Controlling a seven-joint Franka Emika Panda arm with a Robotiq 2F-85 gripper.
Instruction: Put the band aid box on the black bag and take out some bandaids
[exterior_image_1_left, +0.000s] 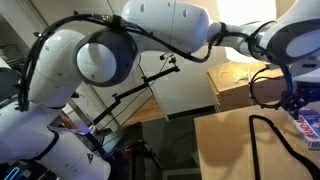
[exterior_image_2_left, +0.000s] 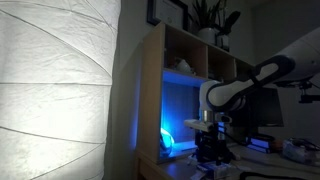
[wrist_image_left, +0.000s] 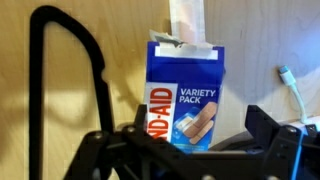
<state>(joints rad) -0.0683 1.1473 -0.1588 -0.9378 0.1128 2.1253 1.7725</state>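
Observation:
In the wrist view the band aid box (wrist_image_left: 188, 95) is blue with a white band and reads "VARIETY PACK". It lies lengthwise on the wooden tabletop with its top flap torn open. A pale band aid strip (wrist_image_left: 187, 18) sticks out of the open end. My gripper (wrist_image_left: 195, 125) is open, one finger on each side of the box's lower end, gripping nothing. A black bag strap (wrist_image_left: 60, 70) loops to the left of the box. In an exterior view the box (exterior_image_1_left: 306, 122) shows at the right edge, under the gripper (exterior_image_1_left: 294, 101).
A white cable (wrist_image_left: 296, 90) lies right of the box. A black strap lies on the wooden table (exterior_image_1_left: 225, 145). A paper lamp (exterior_image_2_left: 55, 80) and a lit shelf (exterior_image_2_left: 180, 100) stand beside the arm (exterior_image_2_left: 222, 97).

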